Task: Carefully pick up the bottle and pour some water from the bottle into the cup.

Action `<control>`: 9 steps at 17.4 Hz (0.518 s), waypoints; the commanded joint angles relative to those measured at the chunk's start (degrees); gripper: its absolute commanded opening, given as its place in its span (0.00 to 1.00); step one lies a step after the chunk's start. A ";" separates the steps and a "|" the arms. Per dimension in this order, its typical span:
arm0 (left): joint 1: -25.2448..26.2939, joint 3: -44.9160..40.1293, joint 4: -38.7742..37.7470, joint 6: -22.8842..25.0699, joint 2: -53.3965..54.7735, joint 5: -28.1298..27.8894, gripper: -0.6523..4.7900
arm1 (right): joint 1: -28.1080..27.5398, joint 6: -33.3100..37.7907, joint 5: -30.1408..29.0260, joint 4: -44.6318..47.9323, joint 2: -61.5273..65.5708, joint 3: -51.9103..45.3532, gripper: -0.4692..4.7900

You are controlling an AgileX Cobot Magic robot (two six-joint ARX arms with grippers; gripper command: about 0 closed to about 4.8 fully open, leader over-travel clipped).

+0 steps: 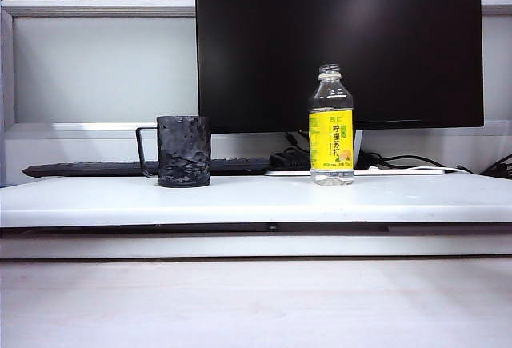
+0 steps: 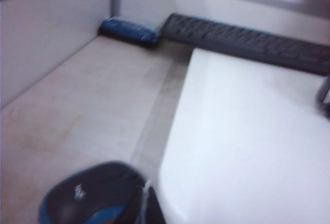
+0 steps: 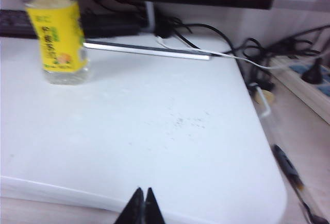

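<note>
On the raised white board (image 1: 256, 200) across the desk, the cup (image 1: 183, 151) stands upright toward the left and the bottle (image 1: 330, 126) stands upright toward the right, well apart from each other, both in front of a dark monitor (image 1: 340, 44) and a black keyboard (image 1: 96, 169). The bottle has no cap, and a little clear water (image 1: 331, 176) shows below its yellow label. Neither arm appears in the exterior view. The right gripper (image 3: 141, 208) hangs at the board's near edge with its two fingertips pressed together, holding nothing; the bottle (image 3: 54, 31) stands across the board from it, well apart and off to one side. The left gripper (image 2: 147, 206) shows only as dark fingertips drawn together over the wooden desk (image 2: 77, 110), beside the board's near corner, empty.
</note>
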 commanded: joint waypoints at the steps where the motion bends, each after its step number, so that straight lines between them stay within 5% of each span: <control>1: 0.07 0.07 3.50 -0.11 0.00 0.37 0.11 | -0.15 0.02 -0.26 1.09 0.00 -0.22 0.08; 9: 0.09 0.07 3.21 -0.11 0.00 0.09 0.11 | -0.17 0.02 3.58 1.27 -0.02 -0.20 0.08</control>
